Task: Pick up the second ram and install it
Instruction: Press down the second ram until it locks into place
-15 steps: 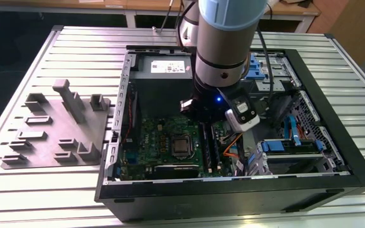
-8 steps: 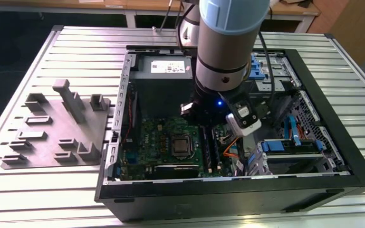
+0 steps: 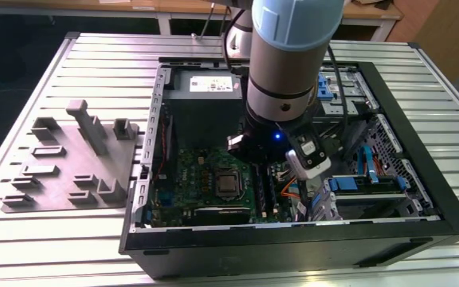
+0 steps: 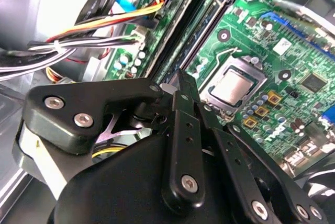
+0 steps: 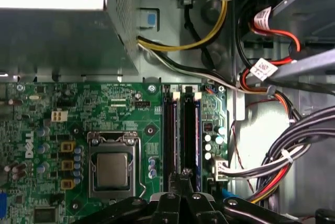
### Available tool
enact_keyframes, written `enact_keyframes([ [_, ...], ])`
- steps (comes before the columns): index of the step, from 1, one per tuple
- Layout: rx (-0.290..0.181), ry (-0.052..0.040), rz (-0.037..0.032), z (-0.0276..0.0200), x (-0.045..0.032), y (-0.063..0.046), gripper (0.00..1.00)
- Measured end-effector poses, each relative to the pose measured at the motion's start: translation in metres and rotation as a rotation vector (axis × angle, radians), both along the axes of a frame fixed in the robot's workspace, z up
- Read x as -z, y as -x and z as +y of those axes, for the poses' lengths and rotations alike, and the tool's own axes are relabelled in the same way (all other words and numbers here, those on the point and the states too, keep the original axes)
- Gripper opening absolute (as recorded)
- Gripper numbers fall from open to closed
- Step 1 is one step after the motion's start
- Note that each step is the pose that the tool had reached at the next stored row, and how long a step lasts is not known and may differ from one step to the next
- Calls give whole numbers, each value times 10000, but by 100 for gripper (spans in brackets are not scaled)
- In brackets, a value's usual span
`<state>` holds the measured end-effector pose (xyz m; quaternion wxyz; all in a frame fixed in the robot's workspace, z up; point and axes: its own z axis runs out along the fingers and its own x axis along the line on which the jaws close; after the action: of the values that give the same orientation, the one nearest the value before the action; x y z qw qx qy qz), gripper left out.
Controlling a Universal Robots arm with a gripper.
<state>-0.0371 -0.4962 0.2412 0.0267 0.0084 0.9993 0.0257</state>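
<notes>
My gripper [image 4: 177, 80] hangs low inside the open computer case, fingers pressed together with no gap showing. In the first wrist view the gripper [image 5: 184, 173] has its tips over the near end of the two long black memory slots [image 5: 179, 130], in line with the one farther from the processor. Those memory slots [image 4: 191, 30] also run away from the tips in the second wrist view. I cannot make out the second ram as a separate piece; it is hidden or edge-on in the slot line. The arm [image 3: 289, 78] covers the gripper in the exterior view.
The processor socket [image 5: 112, 164] lies beside the slots on the green motherboard [image 3: 201, 173]. Cable bundles [image 5: 272, 171] crowd the other side of the slots. The power supply [image 3: 205, 89] sits beyond their far end. A grey fixture plate [image 3: 70, 161] lies outside the case [image 3: 429, 197].
</notes>
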Motion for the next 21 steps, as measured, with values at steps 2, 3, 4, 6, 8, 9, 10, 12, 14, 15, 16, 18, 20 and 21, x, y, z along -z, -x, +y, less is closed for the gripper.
enact_keyframes([
  [2,0,0,0,-23,0,0,10],
  [3,0,-1,0,-34,0,0,10],
  [4,0,-1,0,-46,0,0,10],
  [6,-1,-1,0,-70,0,0,10],
  [8,-1,-2,0,-97,1,0,10],
  [9,-1,-1,0,-112,1,0,10],
  [10,0,-2,-1,-129,1,0,10],
  [12,-1,0,1,-159,0,0,10],
  [14,-1,-1,0,-190,1,0,10],
  [15,-1,-1,0,-203,1,0,10],
  [16,-1,-1,0,-216,1,0,10],
  [18,-1,-1,0,-236,1,0,10],
  [20,-1,-1,0,-252,1,0,10],
  [21,-1,-1,0,-261,1,0,10],
])
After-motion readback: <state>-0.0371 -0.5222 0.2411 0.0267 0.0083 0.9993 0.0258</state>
